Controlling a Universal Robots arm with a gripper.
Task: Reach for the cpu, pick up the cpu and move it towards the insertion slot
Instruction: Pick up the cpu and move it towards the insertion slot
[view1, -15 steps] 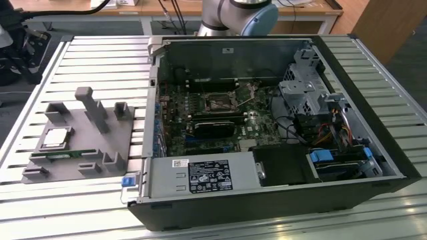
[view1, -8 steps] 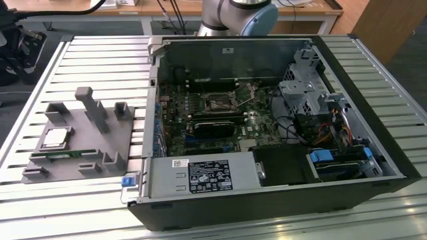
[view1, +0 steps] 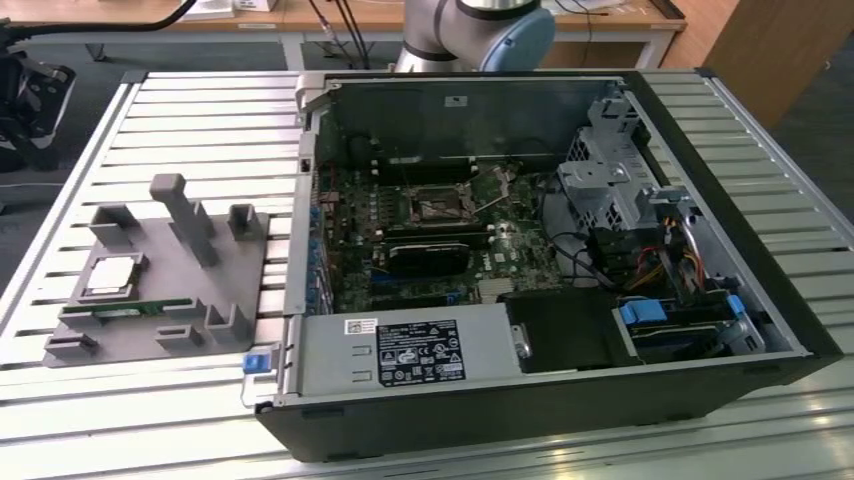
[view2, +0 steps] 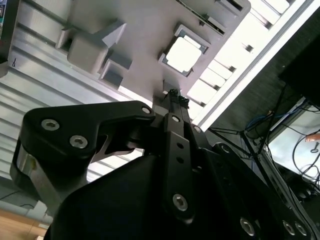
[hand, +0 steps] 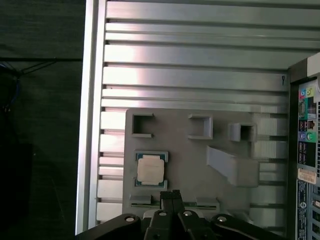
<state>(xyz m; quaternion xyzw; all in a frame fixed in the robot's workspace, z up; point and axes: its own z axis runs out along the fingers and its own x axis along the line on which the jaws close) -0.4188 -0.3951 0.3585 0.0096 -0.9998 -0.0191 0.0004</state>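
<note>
Over the grey tray (hand: 190, 160) bearing the cpu (hand: 151, 168), a closed, empty hand (hand: 170, 195).

Okay so the arm (view1: 434, 30) is rocking the usual silvery-grey tube look, with a pale blue cap (view1: 523, 40) sitting on its rounded joint. The end effector (view2: 173, 94) is looking matte black all over in both wrist views: chunky angular linkage plates, a narrow centre bar, and two slim fingers (hand: 166, 197) tapering into small tips. Silver socket-head screws (view2: 78, 142) are dotting the plates, and some bare metal is peeking out along one link's edge.
</note>
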